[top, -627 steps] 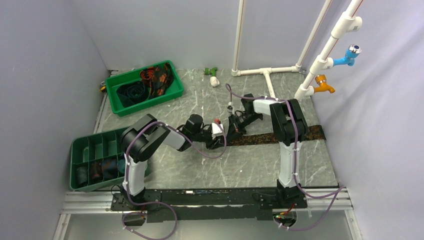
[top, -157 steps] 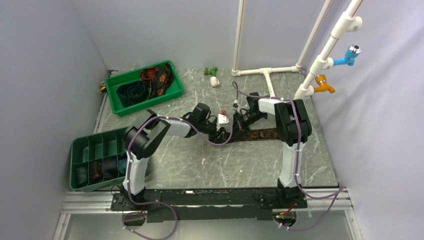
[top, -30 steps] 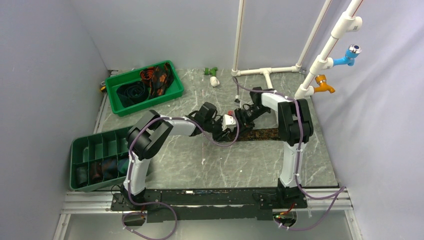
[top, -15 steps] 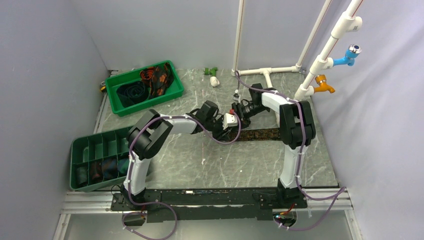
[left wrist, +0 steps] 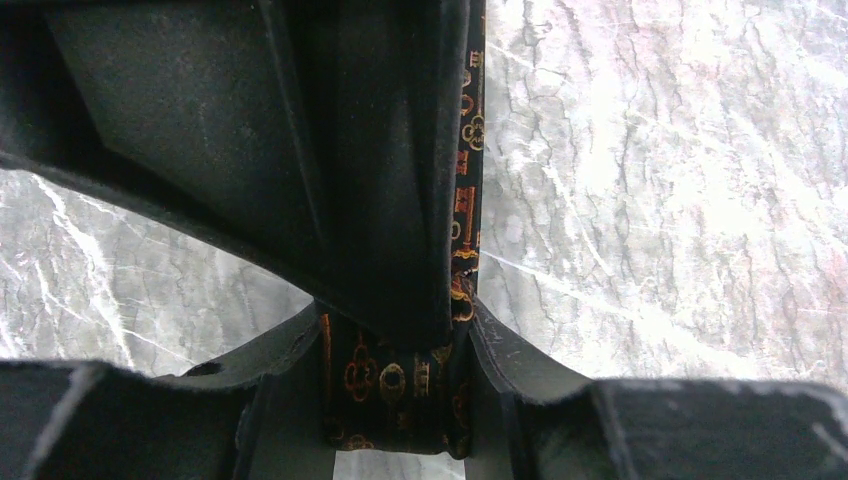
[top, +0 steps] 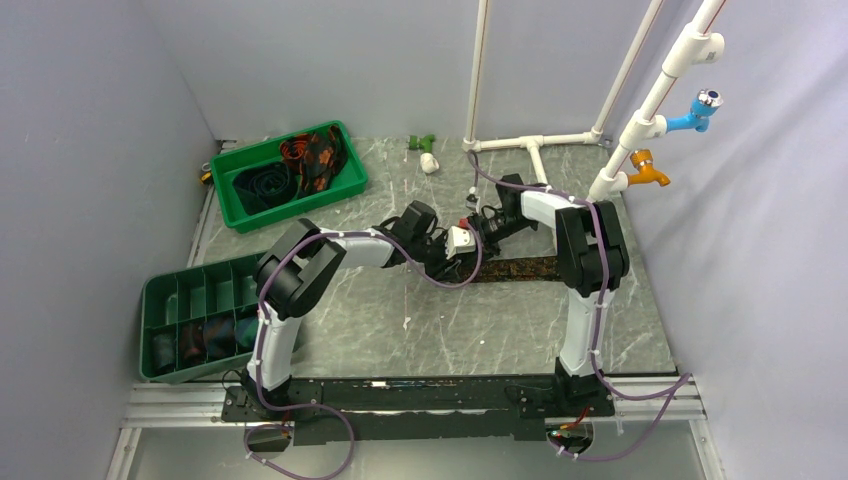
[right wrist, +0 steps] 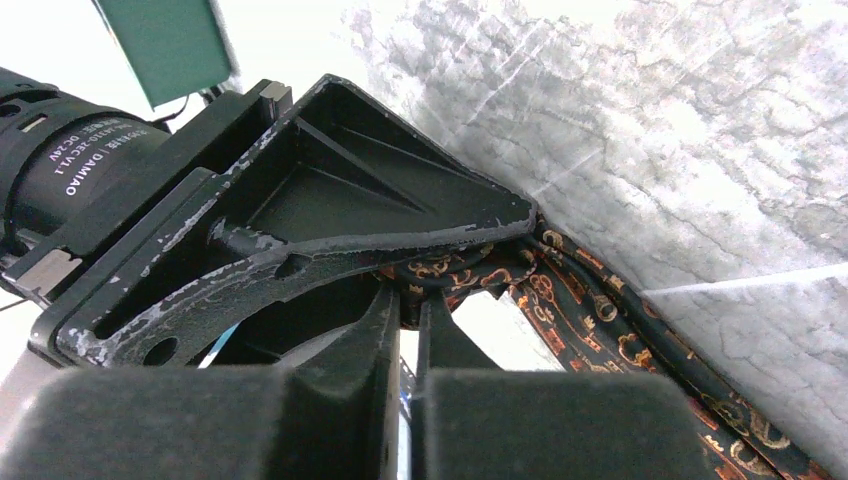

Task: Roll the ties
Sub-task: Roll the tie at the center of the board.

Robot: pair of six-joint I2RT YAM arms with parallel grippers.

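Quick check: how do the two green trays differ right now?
The far tray is one open bin; the near-left tray is split into compartments. The far tray holds loose, tangled ties; the near-left tray holds rolled ties, only in its nearer compartments. Both are green plastic, on the table's left side.

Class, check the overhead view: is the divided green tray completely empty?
No, the divided green tray holds dark rolled ties in the compartments of its near row.
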